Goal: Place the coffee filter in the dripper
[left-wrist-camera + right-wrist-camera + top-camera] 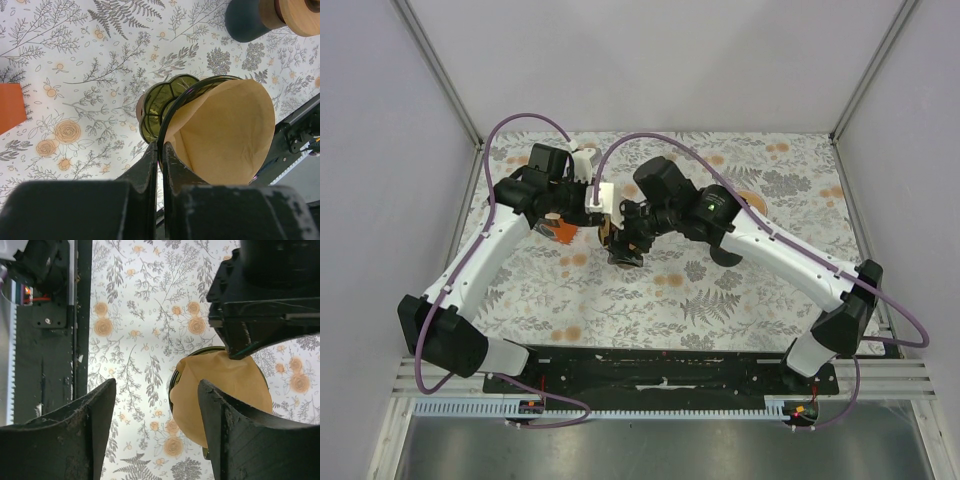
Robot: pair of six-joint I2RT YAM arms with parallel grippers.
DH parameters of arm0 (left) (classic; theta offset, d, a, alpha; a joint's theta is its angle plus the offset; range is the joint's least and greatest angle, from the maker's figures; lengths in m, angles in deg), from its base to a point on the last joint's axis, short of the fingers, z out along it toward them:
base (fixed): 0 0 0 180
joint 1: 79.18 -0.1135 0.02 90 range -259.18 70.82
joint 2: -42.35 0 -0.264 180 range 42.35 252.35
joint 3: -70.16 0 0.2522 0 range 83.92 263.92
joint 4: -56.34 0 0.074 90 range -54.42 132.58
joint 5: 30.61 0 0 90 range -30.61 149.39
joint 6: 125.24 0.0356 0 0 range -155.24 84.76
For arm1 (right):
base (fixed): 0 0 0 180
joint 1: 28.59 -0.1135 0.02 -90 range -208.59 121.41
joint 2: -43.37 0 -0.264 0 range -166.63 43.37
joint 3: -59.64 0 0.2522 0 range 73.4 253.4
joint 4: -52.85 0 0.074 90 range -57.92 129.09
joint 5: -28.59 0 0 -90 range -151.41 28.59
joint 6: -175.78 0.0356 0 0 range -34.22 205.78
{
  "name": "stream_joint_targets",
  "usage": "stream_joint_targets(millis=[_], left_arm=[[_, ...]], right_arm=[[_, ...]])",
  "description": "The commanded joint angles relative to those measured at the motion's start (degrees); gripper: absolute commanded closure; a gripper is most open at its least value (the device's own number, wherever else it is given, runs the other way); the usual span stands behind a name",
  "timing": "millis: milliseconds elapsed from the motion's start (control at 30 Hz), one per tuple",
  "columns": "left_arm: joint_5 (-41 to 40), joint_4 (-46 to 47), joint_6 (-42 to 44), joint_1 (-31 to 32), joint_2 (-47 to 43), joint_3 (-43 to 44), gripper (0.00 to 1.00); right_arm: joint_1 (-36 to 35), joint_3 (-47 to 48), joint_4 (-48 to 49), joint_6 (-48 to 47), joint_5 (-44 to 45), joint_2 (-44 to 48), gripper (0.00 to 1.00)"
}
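Two tools are engaged: the left tool (160,146) is clamped on the rim of the dripper (160,102), and the right tool (156,386) is held open above. The coffee filter (225,135) is seated inside the dripper — seating is judged done — so a clear withdrawal is required.

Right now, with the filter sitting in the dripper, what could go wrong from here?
1. The left claw pinches only the thin rim of the dripper, which seems tilted; it might swing or slip.
2. The coffee filter stands out past the rim, so it may slide out.
3. The open right claw hangs close over the paper and could catch it when leaving.
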Motion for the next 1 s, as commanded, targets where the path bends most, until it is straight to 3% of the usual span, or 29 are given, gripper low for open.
stream_joint_targets(millis=[0,300,433,633,900,967], left_arm=[[1.6,-0.5,-0.8,0.3,0.5,2.6,0.92],[1.7,-0.7,-0.7,0.3,0.8,2.7,0.92],[1.7,-0.8,-0.7,0.2,0.8,2.8,0.92],[1.5,-0.8,-0.7,0.3,0.7,2.9,0.92],[1.4,-1.0,-0.6,0.2,0.8,3.0,0.92],[1.4,-1.1,-0.6,0.3,0.7,3.0,0.92]], right_arm=[[-2.5,-0.1,-1.7,-8.5,4.5,-1.3,0.26],[-5.7,-1.5,-1.2,-9.3,17.4,-5.6,0.32],[-6.5,-2.0,-0.6,-9.5,17.8,-6.5,0.42],[-7.1,-4.4,1.2,-9.7,20.9,-7.5,0.69],[-7.1,-6.0,1.2,-9.7,22.0,-7.0,0.88],[-7.1,-6.2,1.4,-9.4,21.7,-6.9,0.89]])
